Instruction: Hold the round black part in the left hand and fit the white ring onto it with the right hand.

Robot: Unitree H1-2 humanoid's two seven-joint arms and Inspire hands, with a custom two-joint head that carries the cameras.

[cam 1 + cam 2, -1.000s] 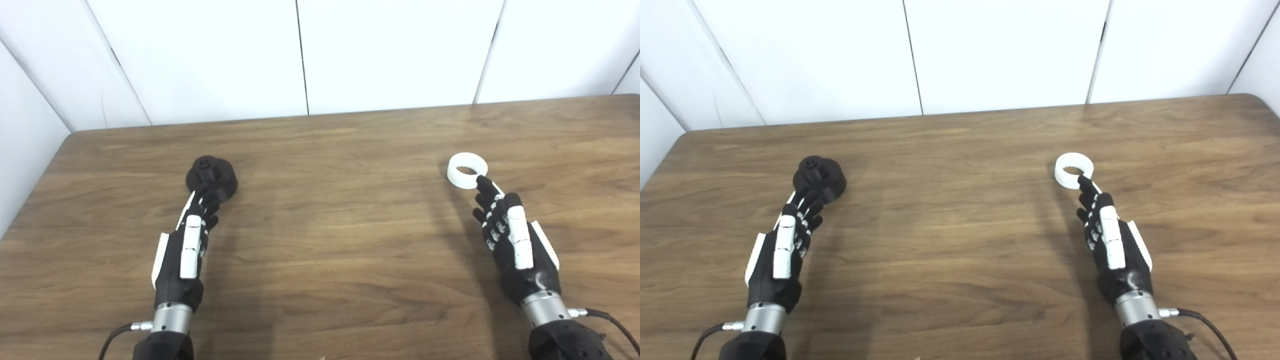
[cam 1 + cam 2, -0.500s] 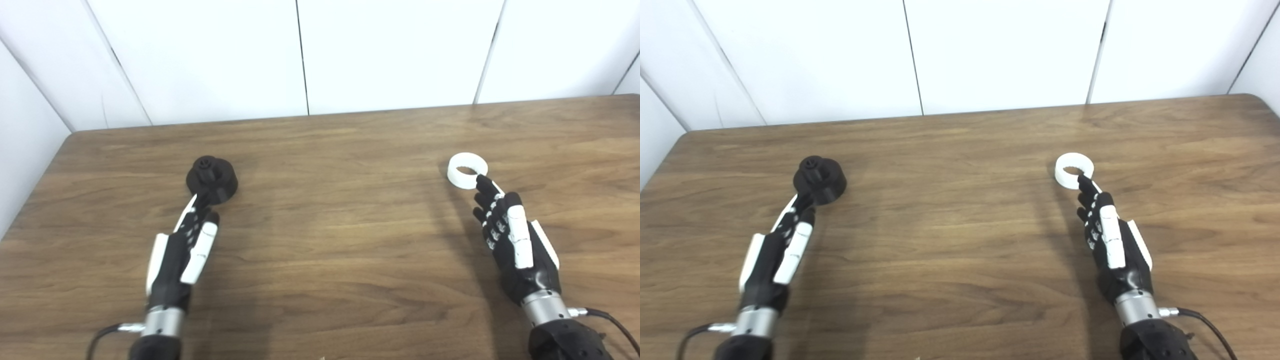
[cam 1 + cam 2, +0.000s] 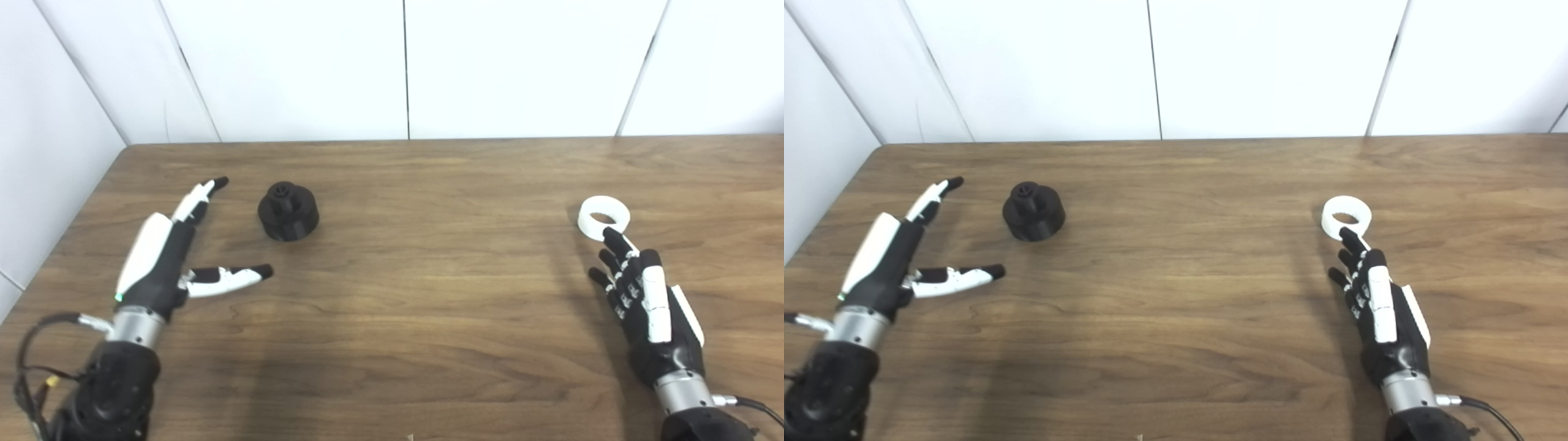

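Now: round black part [image 3: 288,212] upright on counter [image 3: 429,294], left of centre, central stub on top. Left hand [image 3: 160,263] just beside it, not touching, thumb and fingers spread wide, empty. White ring [image 3: 604,217] flat on counter, right side. Right hand [image 3: 646,306] extended, fingers slightly apart, holding nothing, fingertips at ring's near rim; contact unclear. Both likely rigid, light, smooth plastic. Best grip: part around side wall, stub left clear; ring pinched across outer rim.
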